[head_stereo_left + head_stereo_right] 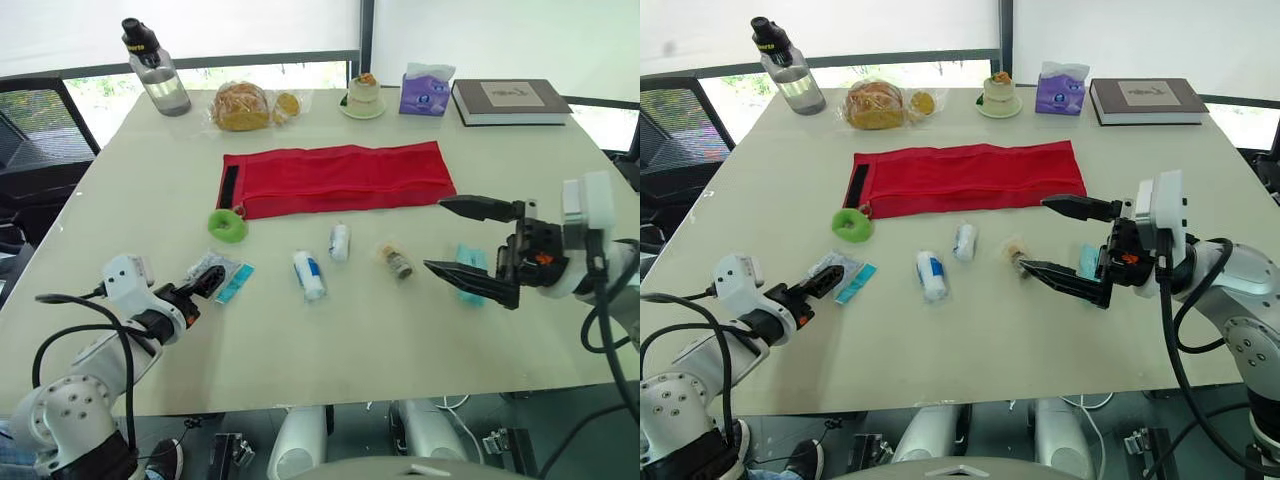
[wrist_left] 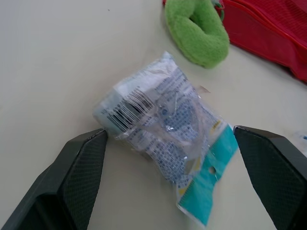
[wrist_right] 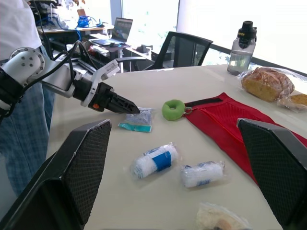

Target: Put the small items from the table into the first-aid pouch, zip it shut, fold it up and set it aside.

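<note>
The red pouch (image 1: 335,178) lies flat at mid-table, a green ring (image 1: 228,225) at its left end. In front of it lie a clear packet with a teal tab (image 1: 222,275), a blue-banded bandage roll (image 1: 309,274), a small white roll (image 1: 340,241), a small vial (image 1: 396,261) and a teal packet (image 1: 470,272). My left gripper (image 1: 207,283) is open at table height, its fingers on either side of the clear packet (image 2: 163,129). My right gripper (image 1: 434,235) is open wide above the table, just right of the vial, and its lower finger partly covers the teal packet.
Along the far edge stand a water bottle (image 1: 155,68), bagged bread (image 1: 241,106), a small cake on a saucer (image 1: 362,97), a purple tissue pack (image 1: 426,90) and a book (image 1: 510,101). A black office chair (image 1: 40,130) stands at the left. A person (image 3: 17,28) stands at the table's near edge, by my left arm.
</note>
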`<act>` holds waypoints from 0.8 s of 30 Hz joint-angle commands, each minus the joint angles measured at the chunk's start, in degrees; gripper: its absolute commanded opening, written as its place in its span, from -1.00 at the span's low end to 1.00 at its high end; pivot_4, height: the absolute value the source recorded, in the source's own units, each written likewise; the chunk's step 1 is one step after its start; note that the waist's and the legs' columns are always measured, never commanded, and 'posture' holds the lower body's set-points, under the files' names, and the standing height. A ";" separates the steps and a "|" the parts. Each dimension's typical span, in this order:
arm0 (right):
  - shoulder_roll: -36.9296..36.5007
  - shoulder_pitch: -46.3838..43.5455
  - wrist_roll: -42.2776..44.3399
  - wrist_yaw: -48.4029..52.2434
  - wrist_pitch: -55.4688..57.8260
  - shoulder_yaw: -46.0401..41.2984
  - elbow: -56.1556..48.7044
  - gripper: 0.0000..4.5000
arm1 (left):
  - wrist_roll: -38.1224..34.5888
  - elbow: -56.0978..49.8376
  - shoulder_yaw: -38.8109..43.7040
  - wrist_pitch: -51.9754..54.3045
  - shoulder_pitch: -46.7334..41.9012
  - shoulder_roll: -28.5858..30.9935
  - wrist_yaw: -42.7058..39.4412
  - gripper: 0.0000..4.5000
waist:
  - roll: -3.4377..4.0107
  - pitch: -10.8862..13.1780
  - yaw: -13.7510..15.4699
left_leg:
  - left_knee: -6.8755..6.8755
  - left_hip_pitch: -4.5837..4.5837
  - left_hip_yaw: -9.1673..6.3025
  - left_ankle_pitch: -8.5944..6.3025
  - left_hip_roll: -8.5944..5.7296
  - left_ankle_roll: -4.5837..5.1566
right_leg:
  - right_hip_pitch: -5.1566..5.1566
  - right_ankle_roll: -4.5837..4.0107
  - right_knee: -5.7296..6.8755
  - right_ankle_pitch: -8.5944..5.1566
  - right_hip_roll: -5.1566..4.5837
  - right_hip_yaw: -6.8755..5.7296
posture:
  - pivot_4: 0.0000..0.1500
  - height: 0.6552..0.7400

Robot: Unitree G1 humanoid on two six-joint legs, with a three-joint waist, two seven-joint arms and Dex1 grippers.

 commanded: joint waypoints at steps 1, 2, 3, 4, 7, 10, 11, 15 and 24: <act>0.13 -1.10 0.24 -1.05 -0.11 -0.16 -1.37 0.99 | 3.65 3.41 -1.90 -1.76 -0.34 0.48 1.20 1.00 | 0.01 -0.01 -0.01 | -0.05 0.05 0.02 0.00 0.00 0.00 | 0.01 0.00 0.00 0.00 0.00 0.03 | 1.00 1.00; 0.15 -1.12 0.31 -1.23 -0.02 -0.13 -1.51 0.99 | 4.20 3.62 -2.69 -2.16 -0.38 0.57 0.80 1.00 | 0.02 -0.01 -0.02 | -0.05 0.05 0.02 0.00 0.00 0.00 | 0.01 0.00 0.00 0.00 0.00 0.03 | 1.00 1.00; 0.13 -1.12 0.36 -1.36 0.03 -0.12 -1.60 1.00 | 4.62 3.76 -3.21 -2.47 -0.35 0.65 0.53 0.76 | 0.02 -0.01 -0.03 | -0.06 0.05 0.02 0.00 0.00 0.00 | 0.01 -0.01 0.00 -0.01 0.00 0.03 | 1.00 1.00; 0.12 -1.16 0.43 -1.55 0.10 -0.07 -1.70 1.00 | 4.86 4.01 -3.39 -2.73 -0.39 0.53 0.39 0.59 | 0.02 -0.01 -0.01 | -0.06 0.05 0.02 0.00 0.00 0.00 | 0.01 -0.01 0.00 -0.01 0.00 0.03 | 1.00 1.00; -0.11 -1.21 0.60 -1.98 0.32 -0.11 -1.84 1.00 | 6.08 5.49 -4.02 -4.01 -0.74 0.29 -0.28 -0.10 | 0.02 -0.01 0.25 | -0.06 0.03 0.01 0.00 -0.02 0.00 | 0.01 -0.01 -0.02 -0.01 -0.02 0.02 | 1.00 1.00; -0.41 -1.28 0.44 -2.06 0.46 0.03 -1.82 1.00 | 6.92 6.58 -4.64 -5.29 -0.80 0.64 -1.59 -0.76 | 0.02 -0.02 0.33 | -0.06 0.03 0.01 0.00 -0.03 0.00 | 0.03 -0.01 -0.04 -0.01 -0.05 0.01 | 1.00 1.00; -0.46 -1.34 0.42 -2.13 0.54 0.11 -1.83 1.00 | 7.10 6.95 -4.87 -5.85 -0.79 0.84 -2.25 -0.94 | 0.05 -0.03 0.24 | -0.06 0.03 0.01 0.00 -0.03 0.00 | 0.03 -0.01 -0.05 -0.02 -0.05 0.02 | 1.00 1.00; -0.52 -1.80 0.20 -2.22 0.73 0.59 -1.54 1.00 | 8.54 8.61 -6.35 -8.64 -0.90 2.30 -6.09 -0.98 | 0.09 -0.05 0.31 | -0.08 0.04 -0.02 0.00 -0.02 0.00 | 0.02 -0.02 -0.04 -0.02 -0.03 -0.01 | 1.00 1.00; 0.89 -3.65 0.78 -3.77 1.82 2.28 -0.54 1.00 | 7.95 8.73 -9.28 -12.43 -2.69 10.15 -20.40 -0.98 | -0.14 0.08 0.15 | -0.09 -0.06 -0.04 0.00 0.02 0.00 | -0.01 -0.03 -0.19 -0.03 -0.06 -0.06 | 1.00 1.00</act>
